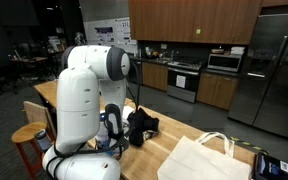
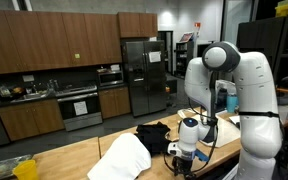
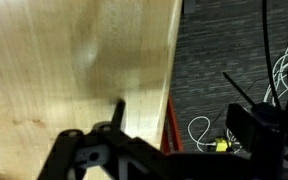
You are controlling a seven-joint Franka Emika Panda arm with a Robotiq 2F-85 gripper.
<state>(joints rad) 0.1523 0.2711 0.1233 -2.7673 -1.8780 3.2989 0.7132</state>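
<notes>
My gripper [image 3: 184, 128] is open, with nothing between its fingers. In the wrist view one finger [image 3: 118, 112] stands over the light wooden tabletop [image 3: 74, 70] and the other finger [image 3: 250, 122] hangs past the table's edge, above dark carpet. In both exterior views the gripper [image 1: 113, 122] [image 2: 187, 146] hangs low over the table beside a crumpled black cloth-like thing [image 1: 142, 125] [image 2: 154, 134], apart from it. A white bag [image 1: 206, 157] [image 2: 122, 158] lies further along the table.
Below the table edge are an orange stool leg [image 3: 170, 122], white cables [image 3: 196, 130] and a yellow plug [image 3: 220, 144]. A wooden stool [image 1: 28, 140] stands by the table. A dark device [image 1: 272, 165] and a yellow object [image 2: 24, 170] sit near the corners. Kitchen cabinets and a fridge [image 2: 142, 70] lie behind.
</notes>
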